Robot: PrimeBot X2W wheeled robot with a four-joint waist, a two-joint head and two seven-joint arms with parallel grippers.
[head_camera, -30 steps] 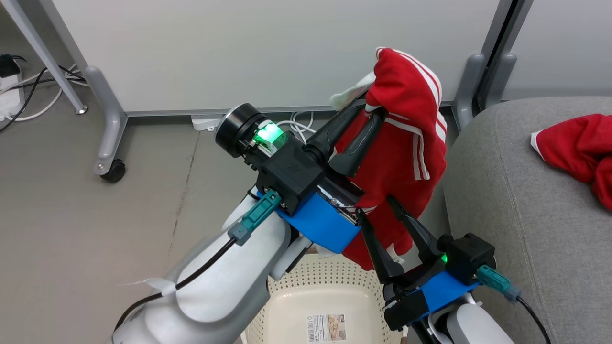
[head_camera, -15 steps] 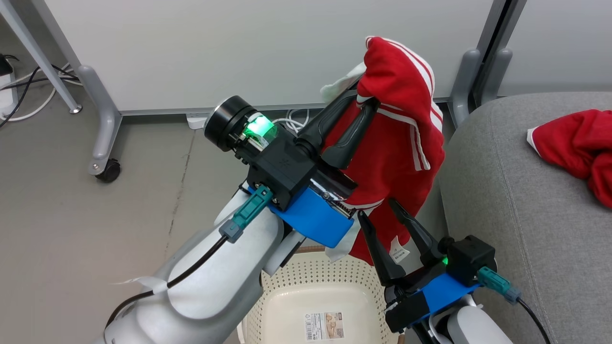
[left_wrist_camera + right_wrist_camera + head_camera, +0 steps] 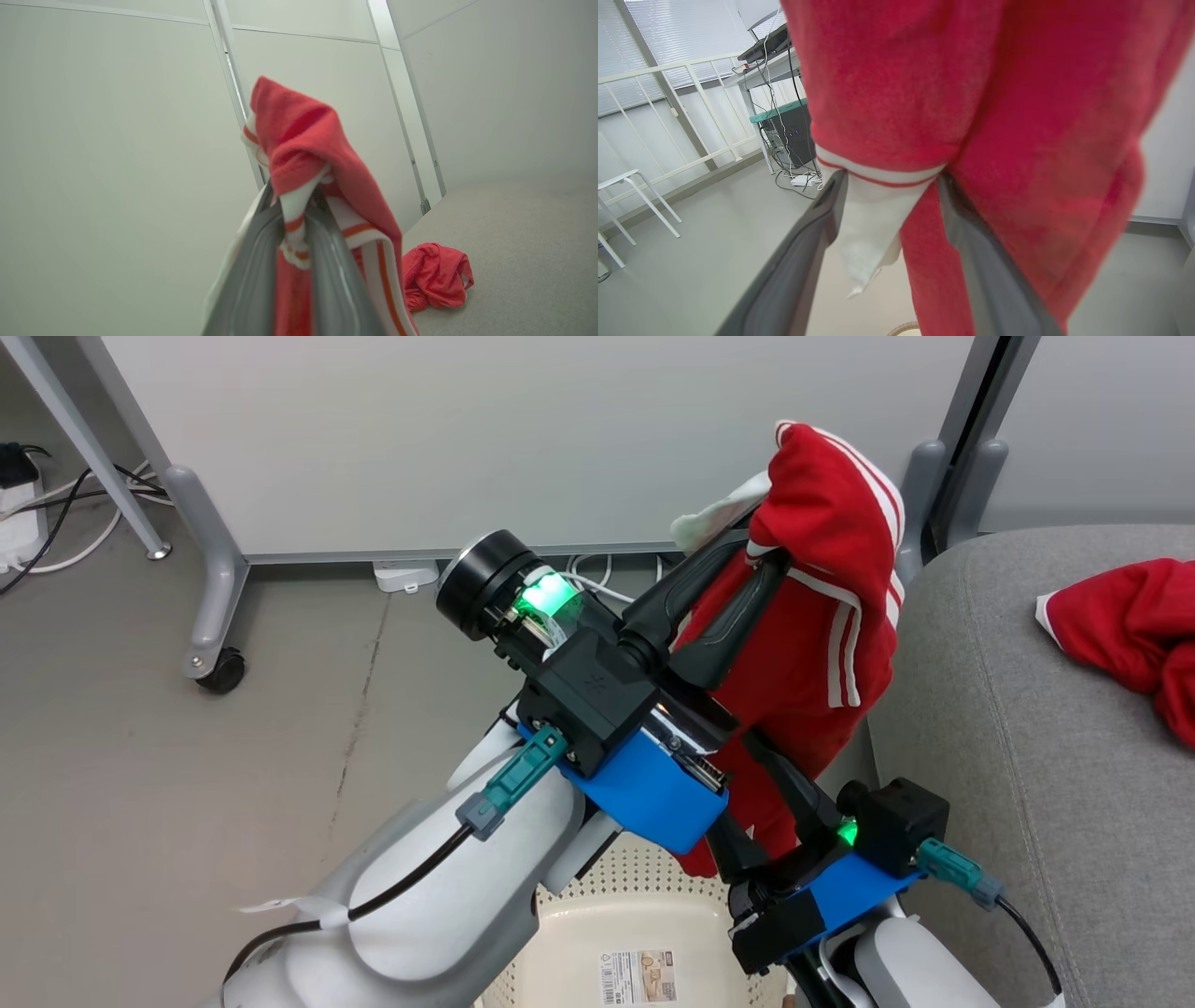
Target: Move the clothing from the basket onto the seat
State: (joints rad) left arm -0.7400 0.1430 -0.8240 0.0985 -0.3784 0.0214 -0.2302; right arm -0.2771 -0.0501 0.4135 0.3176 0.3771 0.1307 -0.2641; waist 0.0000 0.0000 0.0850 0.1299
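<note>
Here we are in an office-style lab: white partition panels (image 3: 523, 439) on castors (image 3: 224, 669), cables (image 3: 70, 495) and a power strip (image 3: 404, 576) on grey floor (image 3: 140, 784), computer tower (image 3: 794, 135), window blinds (image 3: 686, 37).

**Striped garment** (image 3: 822, 616): soft knitted cloth, matt, with a fine textured surface; the white bands are of the same cloth.
**Plain red garment** (image 3: 1130, 625): matt cloth, crumpled.
**Seat** (image 3: 1008, 756): light-grey woven upholstery, matt, with a slightly rough grain.
**Basket** (image 3: 653, 887): cream plastic, smooth, with a faint sheen and a perforated wall. A printed paper label (image 3: 639, 975) is on its bottom.
**Fingers** (image 3: 724, 630) of the left gripper (image 3: 764, 553): dark moulded plastic or rubber, semi-gloss.
**Forearm shell** (image 3: 439, 915): pale, smooth, satin, apparently plastic.
**Floor** (image 3: 140, 784): grey, smooth, matt.
**Partition feet** (image 3: 210, 569): grey, apparently painted metal.
</note>
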